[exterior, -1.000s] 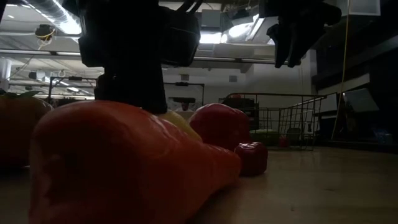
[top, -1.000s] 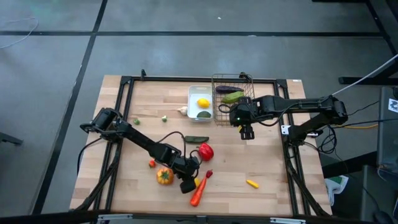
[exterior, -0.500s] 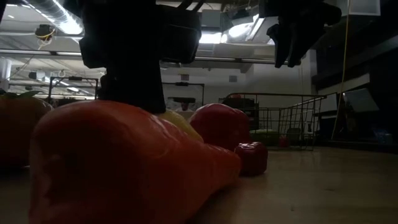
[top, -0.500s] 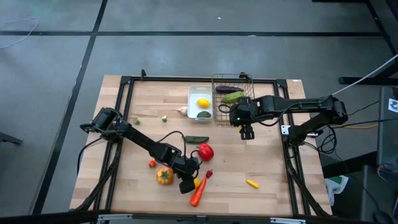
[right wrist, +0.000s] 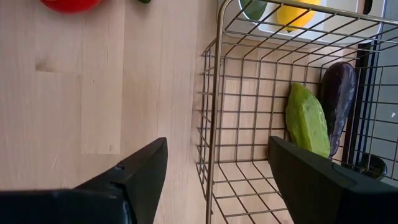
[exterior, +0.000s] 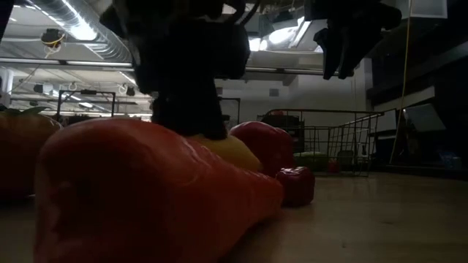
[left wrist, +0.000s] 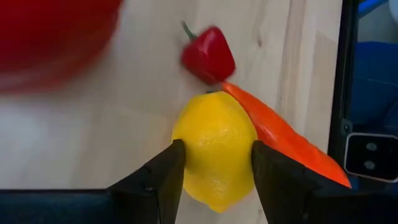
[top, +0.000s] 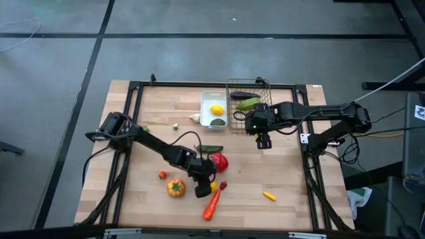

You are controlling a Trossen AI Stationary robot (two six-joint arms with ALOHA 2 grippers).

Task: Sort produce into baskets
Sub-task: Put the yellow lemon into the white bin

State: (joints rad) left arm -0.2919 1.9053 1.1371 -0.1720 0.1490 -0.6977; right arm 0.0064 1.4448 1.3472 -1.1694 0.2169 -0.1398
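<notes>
Since a second ago the left gripper (top: 204,190) has shifted toward the table's middle and a little away from the front edge, carrying the lemon (left wrist: 214,149) with it; the right arm has not moved.

Nearest the front edge lies the orange carrot (top: 210,206), its thick end filling the low view (exterior: 146,193). Just beyond it the left gripper's fingers (left wrist: 161,177) clamp the lemon from both sides, the fruit touching the carrot's flank (left wrist: 283,140), with a small red chilli (left wrist: 208,55) just past the lemon's far end. An orange tomato (top: 175,188) sits to the left of the gripper, a tiny red piece (top: 162,174) near it, and a small yellow chilli (top: 268,195) lies well apart to the right.

Farther in, the red pepper (top: 220,160) stands just behind the gripper, and a green cucumber (top: 210,148) lies beyond it.

Farther still, the right gripper (top: 263,141) hangs above the table with its fingers (right wrist: 140,171) spread and nothing between them, just in front of the wire basket (top: 230,113). That basket holds a light green vegetable (right wrist: 307,120) and a purple eggplant (right wrist: 337,96) side by side. Beside it, touching, the white tray (top: 204,109) holds a second lemon (top: 216,110) and a dark green piece (top: 217,122). Small bits (top: 175,126) lie left of the tray.
</notes>
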